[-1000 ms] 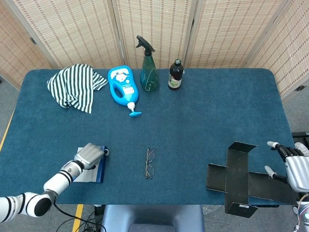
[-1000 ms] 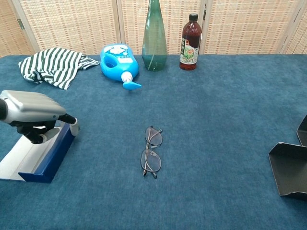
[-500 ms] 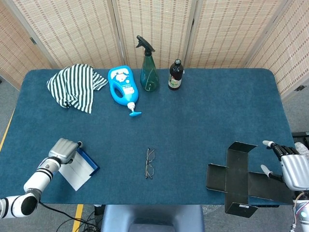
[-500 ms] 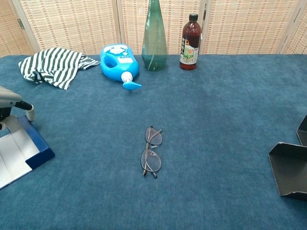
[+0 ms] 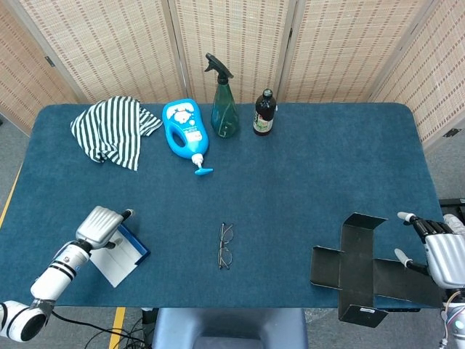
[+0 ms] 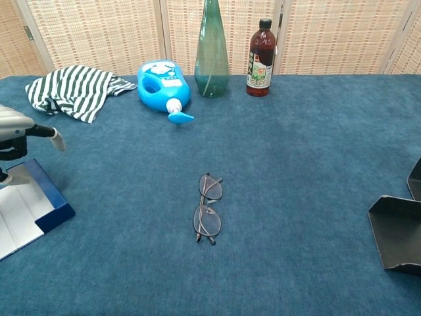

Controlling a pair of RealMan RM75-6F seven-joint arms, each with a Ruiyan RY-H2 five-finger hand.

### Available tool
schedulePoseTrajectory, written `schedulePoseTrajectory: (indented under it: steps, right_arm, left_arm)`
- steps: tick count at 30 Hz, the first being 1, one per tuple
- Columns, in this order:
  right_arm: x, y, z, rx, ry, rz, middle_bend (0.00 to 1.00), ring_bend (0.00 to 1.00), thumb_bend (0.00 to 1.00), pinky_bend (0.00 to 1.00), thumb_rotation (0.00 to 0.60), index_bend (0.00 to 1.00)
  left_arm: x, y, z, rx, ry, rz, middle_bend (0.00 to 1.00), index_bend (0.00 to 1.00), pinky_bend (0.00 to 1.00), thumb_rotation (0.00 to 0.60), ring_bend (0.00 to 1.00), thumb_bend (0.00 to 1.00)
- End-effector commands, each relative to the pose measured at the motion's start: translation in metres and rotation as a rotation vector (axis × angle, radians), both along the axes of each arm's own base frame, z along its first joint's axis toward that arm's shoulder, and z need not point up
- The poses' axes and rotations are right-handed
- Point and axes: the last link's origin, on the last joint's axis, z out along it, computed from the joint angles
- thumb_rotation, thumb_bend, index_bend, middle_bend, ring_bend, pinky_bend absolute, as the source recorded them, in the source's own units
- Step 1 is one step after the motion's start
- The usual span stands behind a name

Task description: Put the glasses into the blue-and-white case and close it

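The glasses [image 5: 225, 246] lie at lower centre, untouched. The case [image 5: 120, 254] lies open at lower left; the left hand [image 5: 100, 226], holding nothing, hovers above it. Everything remains.

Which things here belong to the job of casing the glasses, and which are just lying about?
Belong: glasses, blue-and-white case, left hand.

Lying about: striped cloth, blue bottle, green spray bottle, dark bottle, black cardboard.
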Motion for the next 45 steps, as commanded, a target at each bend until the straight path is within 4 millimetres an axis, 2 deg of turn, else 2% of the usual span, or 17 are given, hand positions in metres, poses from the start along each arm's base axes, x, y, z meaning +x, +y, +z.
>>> schedulePoseTrajectory:
  steps: [1, 8, 16, 31, 38, 45]
  right_arm:
    - [0.000, 0.000, 0.001, -0.003, 0.002, -0.001, 0.37, 0.40, 0.21, 0.36, 0.600, 0.23]
    - [-0.002, 0.001, 0.001, -0.004, 0.002, -0.008, 0.37, 0.40, 0.21, 0.36, 0.600, 0.23]
    - [-0.005, 0.003, 0.005, -0.014, 0.003, -0.015, 0.37, 0.40, 0.21, 0.37, 0.600, 0.23]
    - [-0.011, 0.006, 0.007, -0.022, 0.000, -0.032, 0.37, 0.40, 0.21, 0.37, 0.600, 0.23]
    - [-0.012, 0.006, 0.008, -0.023, 0.000, -0.036, 0.37, 0.40, 0.21, 0.37, 0.600, 0.23]
    - [-0.010, 0.004, 0.006, -0.019, -0.002, -0.031, 0.37, 0.40, 0.21, 0.37, 0.600, 0.23]
  left_arm:
    - [-0.004, -0.003, -0.003, 0.010, -0.015, -0.012, 0.94, 0.24, 1.00, 0.600, 0.96, 0.31]
    - [-0.007, -0.007, -0.021, -0.030, 0.016, -0.043, 0.94, 0.21, 1.00, 0.600, 0.96, 0.31]
    - [0.009, -0.004, -0.045, -0.057, -0.001, -0.078, 0.94, 0.21, 1.00, 0.600, 0.96, 0.31]
    - [0.057, 0.053, -0.072, 0.036, -0.017, -0.123, 0.94, 0.23, 1.00, 0.600, 0.97, 0.31]
    - [0.065, 0.084, -0.077, 0.118, 0.011, -0.131, 0.94, 0.23, 1.00, 0.600, 0.97, 0.31]
    - [0.062, 0.103, -0.070, 0.179, 0.030, -0.132, 0.94, 0.22, 1.00, 0.600, 0.97, 0.31]
